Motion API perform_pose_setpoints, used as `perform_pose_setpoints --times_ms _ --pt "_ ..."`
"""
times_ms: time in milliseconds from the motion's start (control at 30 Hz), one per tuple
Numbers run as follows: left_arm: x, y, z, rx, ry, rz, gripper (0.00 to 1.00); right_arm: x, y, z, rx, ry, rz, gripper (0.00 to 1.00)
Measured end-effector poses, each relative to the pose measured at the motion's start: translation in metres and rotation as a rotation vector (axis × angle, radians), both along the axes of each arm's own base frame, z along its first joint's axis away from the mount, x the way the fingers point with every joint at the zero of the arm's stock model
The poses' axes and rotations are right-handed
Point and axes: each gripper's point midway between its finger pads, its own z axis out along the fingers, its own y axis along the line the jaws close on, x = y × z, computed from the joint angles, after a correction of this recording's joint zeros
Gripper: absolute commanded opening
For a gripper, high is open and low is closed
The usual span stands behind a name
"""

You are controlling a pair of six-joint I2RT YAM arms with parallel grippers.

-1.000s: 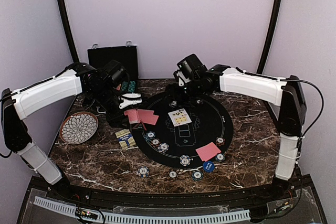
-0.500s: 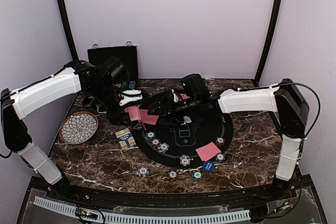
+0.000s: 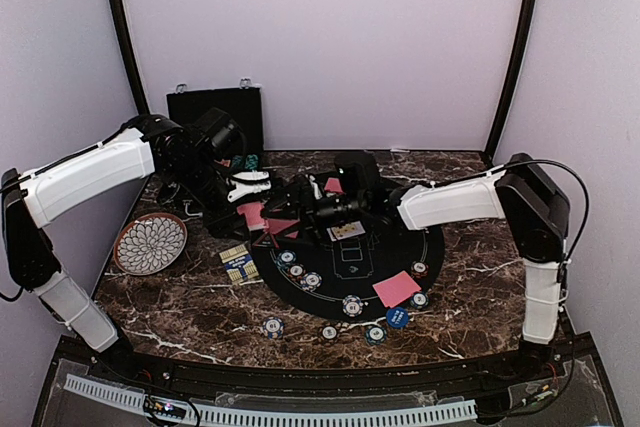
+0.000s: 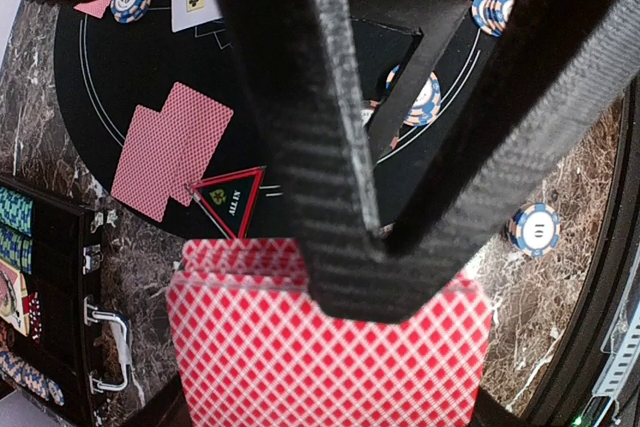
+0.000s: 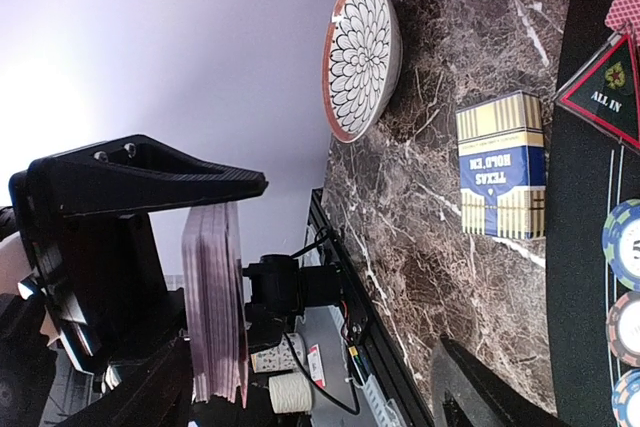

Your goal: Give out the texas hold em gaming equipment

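**Entry: Texas hold 'em set, partly laid out.** Places are given from the round black mat (image 3: 400,242) on the marble counter (image 3: 180,297).

1. Deck of red-backed cards (image 4: 330,357): held above the counter just off the mat's left rim. The left gripper (image 4: 375,247) is clamped tight on it. The stack is thick, so most cards are undealt.
2. Right gripper (image 3: 300,212): reached across the mat's left part to the deck, jaws apart, one finger beside the stack's edge. Nothing is seen clamped in it.
3. Pair of face-down cards (image 4: 170,147): on the mat's left part, overlapping.
4. "ALL IN" triangle (image 4: 228,199): at the mat's left rim, just beside that pair.
5. Face-up cards (image 3: 346,232): at the mat's centre, with a nine of clubs among them. The count is not readable.
6. Face-down red cards (image 3: 396,289): on the mat's near-right part and at its far side.
7. Poker chips (image 3: 300,275): in small groups along the mat's near-left, near and near-right rim, with three more on the counter just off its near edge.
8. Blue button disc (image 3: 397,318): at the mat's near rim.
9. Striped card box (image 5: 500,167): on the counter just off the mat's left rim.
10. Petal-pattern plate (image 3: 150,243): well left of the mat.
11. Black case (image 3: 215,112): behind the mat's left side, with chip stacks inside.

**Status (judged):** About midway. Three hands, some centre cards and several chip groups are out. The mat's far side shows a hand too, but the deck and the case chips are undistributed, and the next card has yet to be drawn from the deck.
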Motion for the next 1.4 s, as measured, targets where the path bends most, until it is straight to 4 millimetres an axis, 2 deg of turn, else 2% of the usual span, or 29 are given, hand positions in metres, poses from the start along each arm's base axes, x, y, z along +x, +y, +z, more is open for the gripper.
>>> perform_pose_setpoints --times_ms 433,767,900,1200,1400 --pt "-0.001 -0.001 0.000 -0.004 0.007 0.004 0.00 -0.004 0.024 0.014 0.081 0.021 0.034 0.82" --pt "-0.001 -0.001 0.000 -0.009 0.009 0.005 0.00 -0.001 0.046 0.010 0.106 0.047 0.051 0.80" --pt "-0.002 -0.002 0.000 -0.012 0.012 0.004 0.00 0.001 0.051 0.004 0.101 0.061 0.051 0.75" --pt "-0.002 -0.002 -0.002 -0.009 0.017 0.003 0.00 0.008 0.048 -0.002 0.088 0.041 0.039 0.60" --pt "-0.002 -0.003 -0.002 -0.013 0.016 0.002 0.00 0.012 0.032 0.002 0.073 0.012 0.021 0.52"
